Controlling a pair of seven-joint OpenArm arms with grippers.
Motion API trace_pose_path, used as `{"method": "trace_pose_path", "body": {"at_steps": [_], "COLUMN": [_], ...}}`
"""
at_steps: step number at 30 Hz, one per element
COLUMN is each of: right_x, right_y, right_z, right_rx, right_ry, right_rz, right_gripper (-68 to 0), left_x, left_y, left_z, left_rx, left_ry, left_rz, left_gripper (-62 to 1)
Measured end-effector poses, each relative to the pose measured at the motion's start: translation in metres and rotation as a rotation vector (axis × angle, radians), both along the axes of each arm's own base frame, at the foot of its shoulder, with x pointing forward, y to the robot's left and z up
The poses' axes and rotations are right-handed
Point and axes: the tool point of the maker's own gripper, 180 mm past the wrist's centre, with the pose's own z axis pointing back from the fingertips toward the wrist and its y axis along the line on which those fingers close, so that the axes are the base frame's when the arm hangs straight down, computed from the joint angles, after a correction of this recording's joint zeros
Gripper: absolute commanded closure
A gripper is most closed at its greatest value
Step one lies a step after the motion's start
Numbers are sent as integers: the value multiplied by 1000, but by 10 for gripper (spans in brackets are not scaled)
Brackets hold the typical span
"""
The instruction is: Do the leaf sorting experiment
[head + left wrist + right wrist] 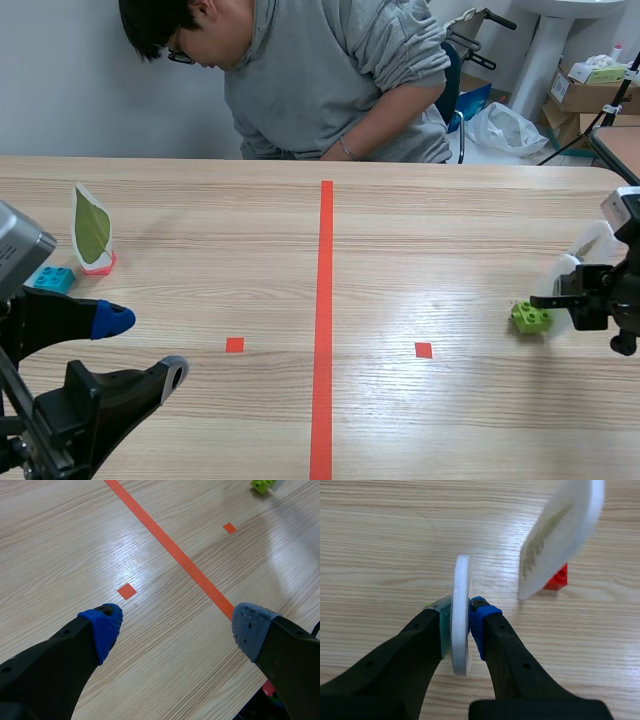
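The right gripper [461, 611] is clamped on a white foam card [461, 577]. The card is seen edge-on, flat faces against the pads, its long axis running forward past the fingertips (its printed face is hidden). Just ahead and to one side, a leaf card [555, 535] leans over a red block [559, 578].

In the scene view this gripper [550, 298] sits at 3 o'clock, near the table's [430, 230] right edge, with a lime-green block [530, 317] just beside it. At 9 o'clock another leaf card [92, 228] stands upright, tip up, beside a blue block [55, 278]. Bare wood lies open on both sides of the orange tape line [325, 320]. The left gripper [175, 625] hangs at 7 o'clock, fingers spread wide, holding nothing. A person [330, 80] leans in at 12 o'clock.
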Motion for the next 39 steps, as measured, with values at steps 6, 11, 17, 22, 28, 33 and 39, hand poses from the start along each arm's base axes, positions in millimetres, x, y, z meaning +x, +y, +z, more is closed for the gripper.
{"method": "trace_pose_path", "body": {"at_steps": [6,11,17,22,28,33,39], "right_x": [-14,-21,-21,-21,-21,-21,-21], "right_y": [-25,-42,-42,-44,-44,-44,-44], "right_z": [-6,-6,-6,-6,-6,-6,-6], "right_rx": [-26,-41,-41,-59,-59,-59,-59], "right_ry": [21,24,23,28,28,28,28], "right_rz": [-100,-152,-154,-154,-154,-154,-154], "right_gripper": [-13,-13,-23,-132,-249,-281,-314], "left_x": [0,0,0,0,0,0,0], "left_y": [0,0,0,0,0,0,0], "left_z": [0,0,0,0,0,0,0], "left_rx": [0,0,0,0,0,0,0], "left_ry": [0,0,0,0,0,0,0], "left_rz": [0,0,0,0,0,0,0], "left_gripper": [-477,-477,-477,-477,-477,-477,-477]}}
